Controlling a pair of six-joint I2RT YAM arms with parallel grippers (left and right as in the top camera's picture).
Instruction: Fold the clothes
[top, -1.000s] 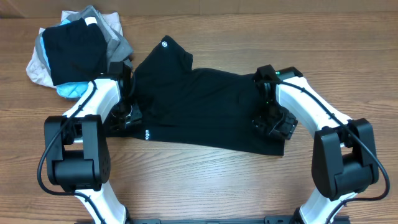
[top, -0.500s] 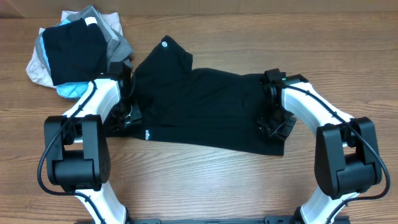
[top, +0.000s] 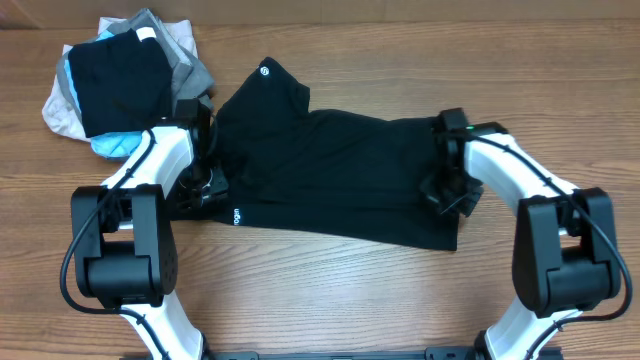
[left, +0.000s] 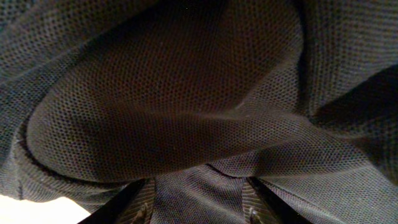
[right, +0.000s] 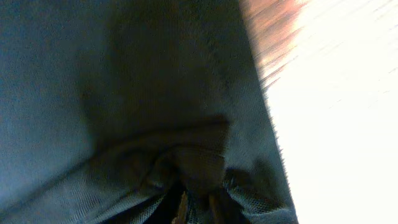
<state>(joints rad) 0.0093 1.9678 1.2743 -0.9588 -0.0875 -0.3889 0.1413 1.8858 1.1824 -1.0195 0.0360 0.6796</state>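
Wooden table (top: 330, 300) carries the black shirt (top: 330, 170), spread across the middle between both arms, right of the garment pile (top: 110, 85) at far left; my left gripper (left: 199, 194) is at a thick fold at the shirt's left edge, jaws partly apart; my right gripper (right: 196, 208) is nearly closed on bunched cloth at the right edge (1 hold at most, I judge); next, lift both edges evenly and carry them over for a fold.
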